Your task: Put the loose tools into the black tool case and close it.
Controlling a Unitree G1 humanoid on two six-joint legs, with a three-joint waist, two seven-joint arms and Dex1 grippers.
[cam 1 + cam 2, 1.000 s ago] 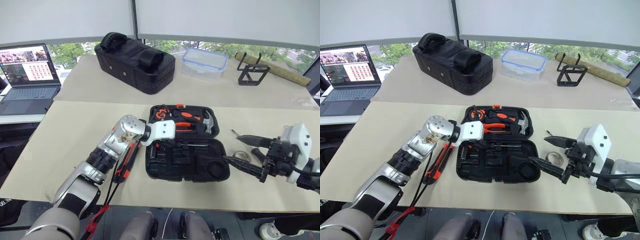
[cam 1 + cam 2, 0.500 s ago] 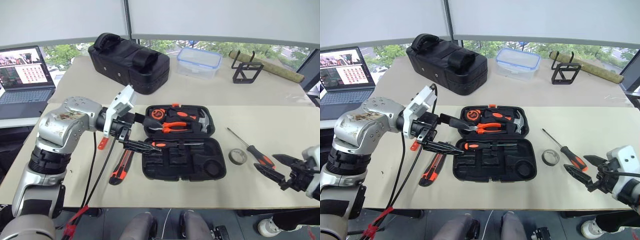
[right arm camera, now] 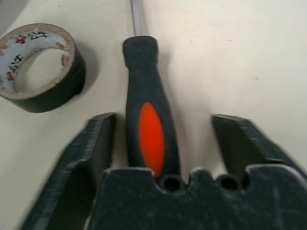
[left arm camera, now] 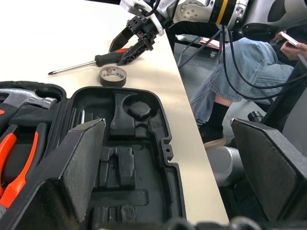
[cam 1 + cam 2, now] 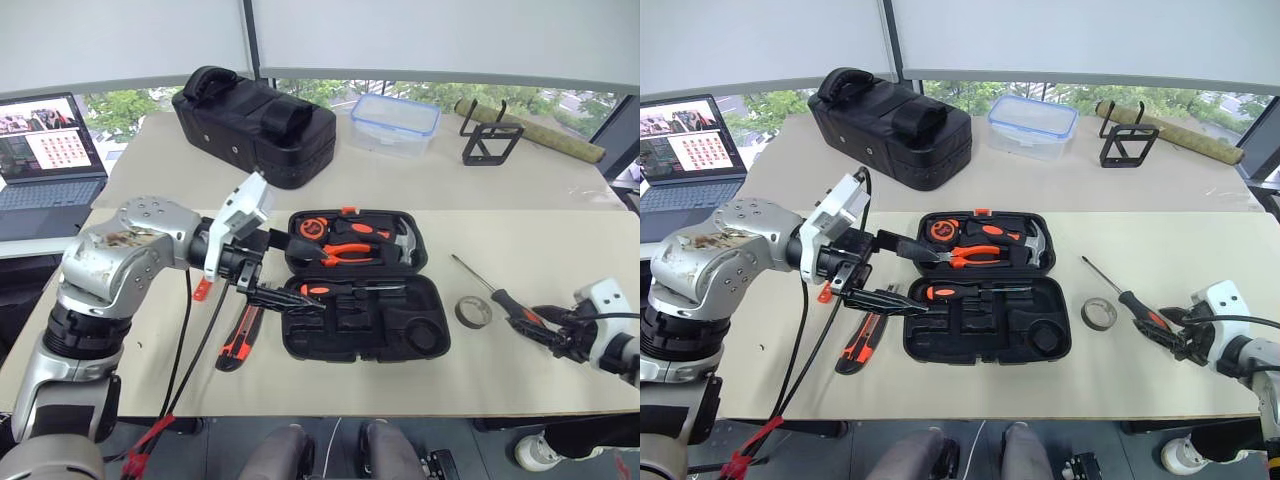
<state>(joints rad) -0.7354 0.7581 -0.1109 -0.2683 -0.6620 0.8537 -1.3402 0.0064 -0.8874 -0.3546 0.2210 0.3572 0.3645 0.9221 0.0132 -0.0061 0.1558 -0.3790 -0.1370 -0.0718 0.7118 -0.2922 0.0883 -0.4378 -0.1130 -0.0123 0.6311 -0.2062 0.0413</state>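
Observation:
The black tool case lies open mid-table. One black-and-orange screwdriver rests in its near half. My left gripper hovers over the case's left edge, open, with nothing between its pads. A utility knife and a small orange tester screwdriver lie left of the case. To the right sit a grey tape roll and a second screwdriver. My right gripper is down at the table, open. Its fingers straddle that screwdriver's handle with gaps on both sides.
Orange pliers, a hammer and a tape measure fill the case's far half. At the back are a padded black bag, a clear container, a wire stand and a laptop. A seated person's legs are beyond the table's near edge, at the right.
My left gripper lifted up and back from the case's left side and opened. My right gripper swung right and came down around the loose screwdriver's handle, its fingers narrowing.

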